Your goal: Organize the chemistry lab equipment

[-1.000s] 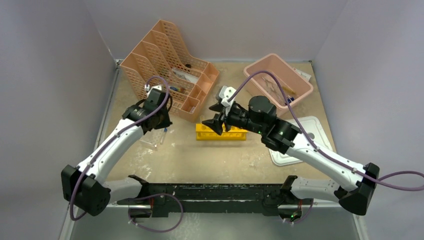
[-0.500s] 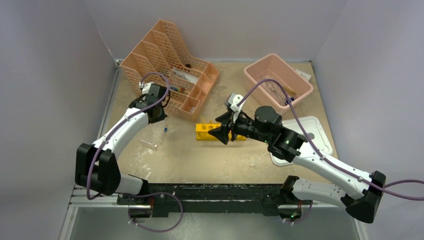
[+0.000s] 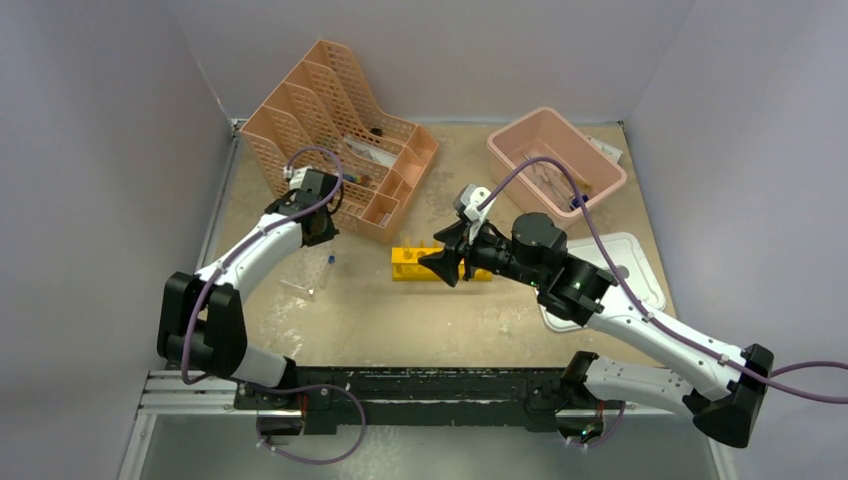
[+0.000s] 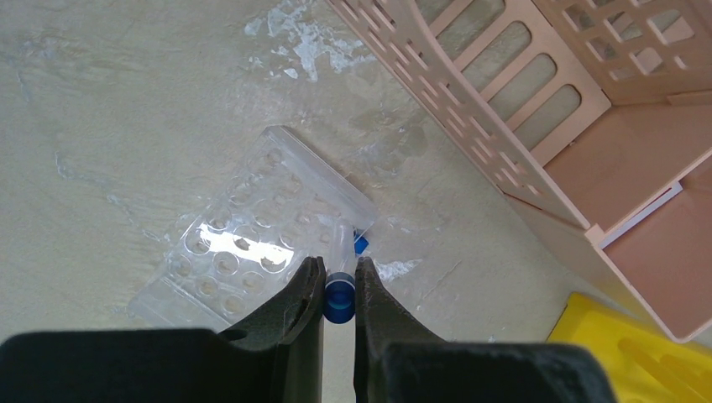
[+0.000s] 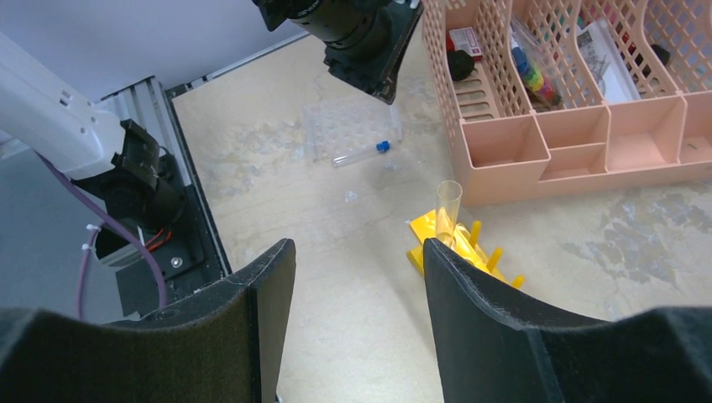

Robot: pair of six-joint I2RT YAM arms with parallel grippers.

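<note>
The left arm (image 3: 250, 255) is lowering toward the clear well plate; the closed left gripper (image 4: 337, 267) is holding a blue-capped tube above it.

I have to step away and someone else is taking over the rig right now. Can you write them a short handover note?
Left gripper: shut, above the clear well plate; a blue cap shows between its jaws, the tube is gripped.
Right gripper: open, empty, hovering by the yellow test-tube rack.
Done: one uncapped clear tube stands in the rack.
Left: a blue-capped tube lies flat beside the well plate; the held tube probably goes down beside the plate next.
</note>
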